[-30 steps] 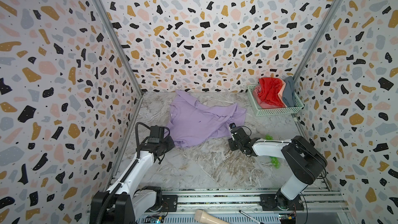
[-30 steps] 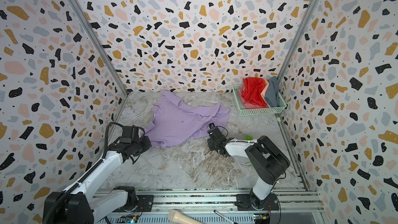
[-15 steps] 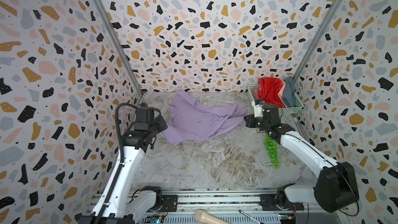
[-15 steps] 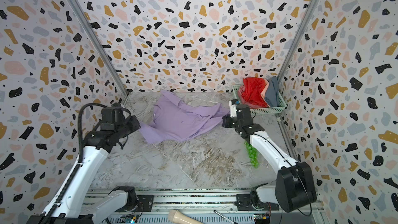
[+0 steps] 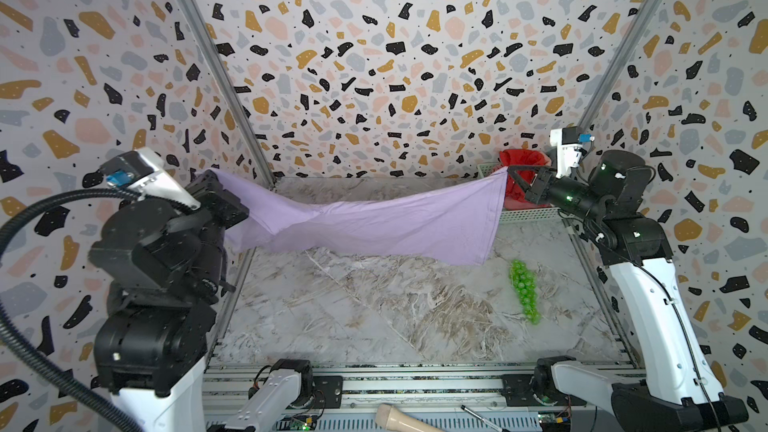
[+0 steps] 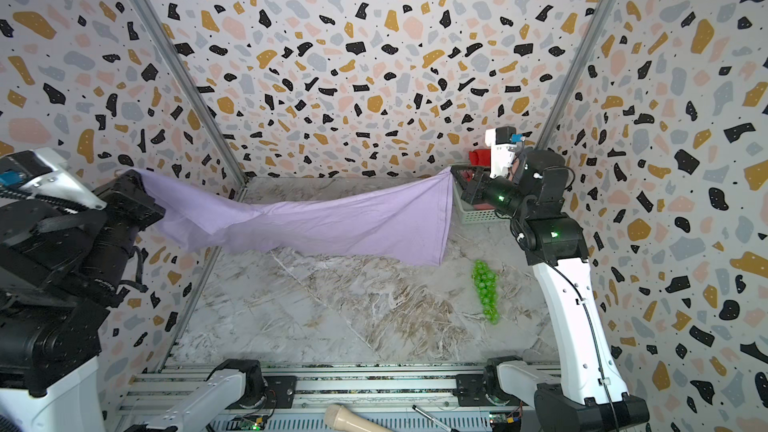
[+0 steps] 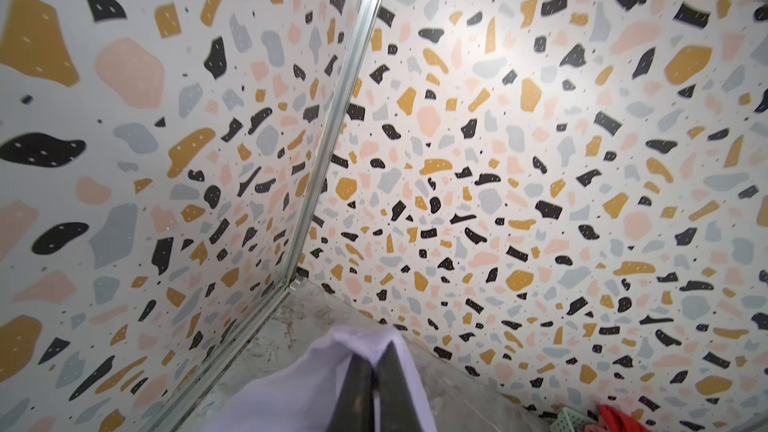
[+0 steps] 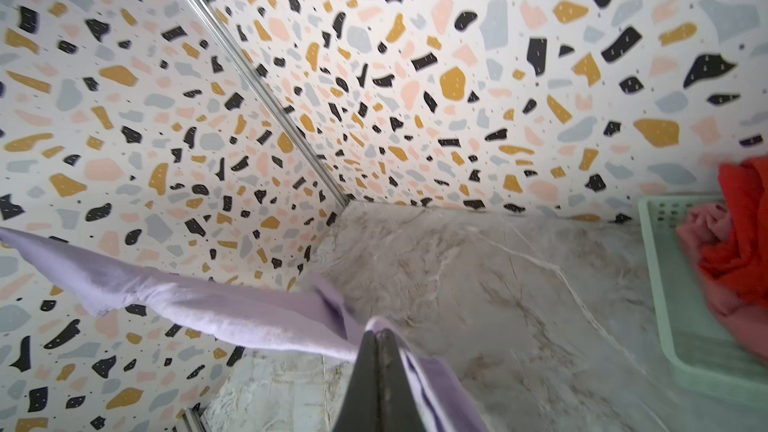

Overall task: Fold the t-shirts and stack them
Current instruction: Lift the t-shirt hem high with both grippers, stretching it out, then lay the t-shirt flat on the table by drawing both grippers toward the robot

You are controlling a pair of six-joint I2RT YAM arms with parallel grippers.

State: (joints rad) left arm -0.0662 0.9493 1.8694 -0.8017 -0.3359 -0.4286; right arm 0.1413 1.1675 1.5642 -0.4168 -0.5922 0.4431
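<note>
- Left arm (image 5: 158, 251): black joint blocks, white lower link, ribbed black hose (image 5: 37, 214) behind left gripper (image 7: 375, 357).
- Right arm (image 5: 652, 297): same colours, thin black cable (image 5: 681, 326), green lights (image 5: 568, 198) behind right gripper (image 8: 376, 338).
- White camera boxes (image 5: 565, 151), blue plugs (image 5: 586, 138), above both grippers.
- Fingers (image 7: 357, 388) dark, tapered.

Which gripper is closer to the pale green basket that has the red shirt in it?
Right. The right gripper holds the purple shirt by a corner just beside the basket; the left gripper is far across, by the opposite wall.

Tabletop (image 5: 374, 326) open under lavender t-shirt (image 5: 374, 226); grape bunch (image 5: 524, 290), basket (image 5: 532, 214) at right.
</note>
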